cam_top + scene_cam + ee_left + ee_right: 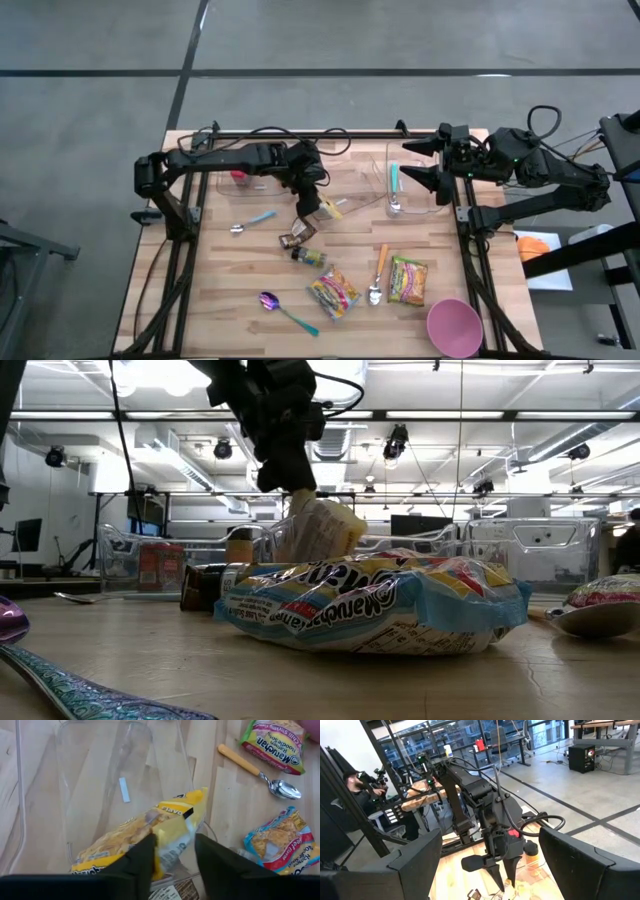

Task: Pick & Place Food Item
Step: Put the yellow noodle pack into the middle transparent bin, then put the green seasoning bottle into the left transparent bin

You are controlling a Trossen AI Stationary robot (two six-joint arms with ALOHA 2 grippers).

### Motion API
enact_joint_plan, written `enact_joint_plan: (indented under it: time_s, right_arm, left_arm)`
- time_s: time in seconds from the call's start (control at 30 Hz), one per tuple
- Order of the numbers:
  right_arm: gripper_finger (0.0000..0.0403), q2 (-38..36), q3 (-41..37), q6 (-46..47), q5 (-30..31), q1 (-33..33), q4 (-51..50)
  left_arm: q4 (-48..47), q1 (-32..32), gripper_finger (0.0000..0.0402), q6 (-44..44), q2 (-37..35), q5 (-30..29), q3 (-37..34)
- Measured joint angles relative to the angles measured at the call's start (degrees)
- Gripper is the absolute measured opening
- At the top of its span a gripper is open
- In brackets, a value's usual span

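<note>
Ramen packets (333,293) are lying near the bench's front edge beside spoons (377,275). Mid-bench, the left gripper (172,857) is opening around a yellow snack bag (145,837), tilted at the rim of a clear bin (100,785). Right gripper (420,162) is waiting wide open at the back right corner.

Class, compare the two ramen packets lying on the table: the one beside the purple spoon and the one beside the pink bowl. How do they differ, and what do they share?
The ramen packet near the purple spoon has a blue-edged wrapper; the ramen packet near the pink bowl has a green-edged one. The first lies turned at an angle to the table's edges; the second lies nearly square to them. The first sits nearer the table's middle; the second nearer the right arm's side. Both lie flat, untouched by either tool.
</note>
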Motion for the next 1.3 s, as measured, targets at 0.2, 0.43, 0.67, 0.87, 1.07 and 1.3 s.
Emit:
enact_joint_plan:
  time_s: [0.2, 0.43, 0.67, 0.87, 1.07, 1.3]
  right_arm:
    - [0.0327, 0.0, 0.0, 0.0, 0.0, 0.0, 0.0]
    - [0.0327, 0.0, 0.0, 0.1, 0.0, 0.0, 0.0]
    - [0.0327, 0.0, 0.0, 0.2, 0.0, 0.0, 0.0]
    - [0.0327, 0.0, 0.0, 0.2, 0.0, 0.0, 0.0]
    - [0.0327, 0.0, 0.0, 0.7, 0.0, 0.0, 0.0]
    - [0.0327, 0.1, 0.0, 3.0, 0.2, 0.0, 0.1]
  left_arm:
    - [0.0, 0.0, 0.0223, 0.0, 0.0, 0.0, 1.2]
    - [-1.2, 0.0, 0.0255, 0.4, 0.0, 0.0, 6.4]
    - [-14.5, -3.6, 0.0253, 4.0, -0.1, 0.9, 15.7]
    - [-20.7, -11.3, 0.0223, 8.7, -1.8, 0.5, 14.4]
    - [-17.9, -17.0, 0.0177, 9.4, -5.7, -2.7, 3.3]
    - [-3.8, -18.7, 0.0159, 5.1, -9.9, -5.7, -11.2]
